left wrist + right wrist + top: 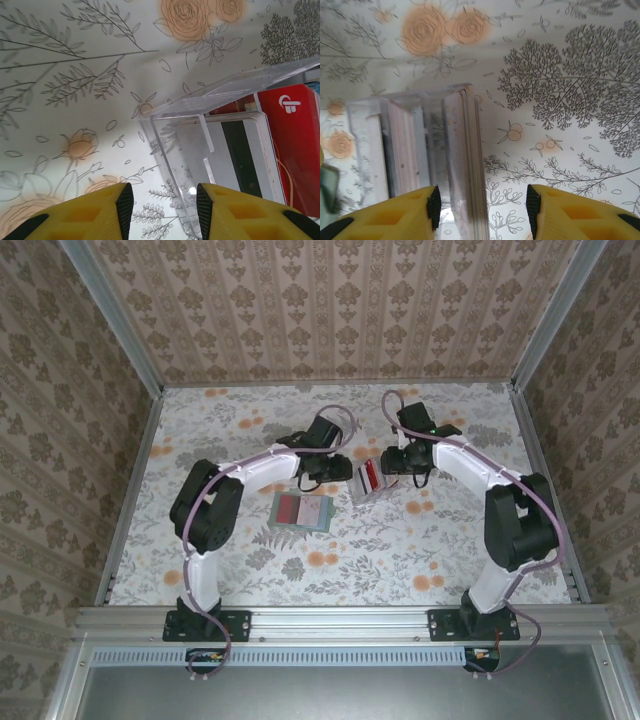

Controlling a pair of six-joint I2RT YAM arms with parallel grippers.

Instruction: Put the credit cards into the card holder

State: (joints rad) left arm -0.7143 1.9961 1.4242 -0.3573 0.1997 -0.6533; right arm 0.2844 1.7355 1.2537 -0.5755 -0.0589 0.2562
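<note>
While left fingers point(95, 212) and right fingers point(575, 215) stand spread at clear box point(235, 85) — credit cards point(295, 145) inside, none pinched.

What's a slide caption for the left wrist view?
Left gripper open at the corner of a clear card holder holding a white card and a red card, on floral tablecloth.

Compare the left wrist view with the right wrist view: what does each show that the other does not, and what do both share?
Left wrist: a red card with its face and white logo showing, beside a white card with a dark stripe. Right wrist: a stack of cards seen edge-on. Both: the clear plastic stand, the flowered table cover, and yellow jaws standing apart at the bottom edge.
</note>
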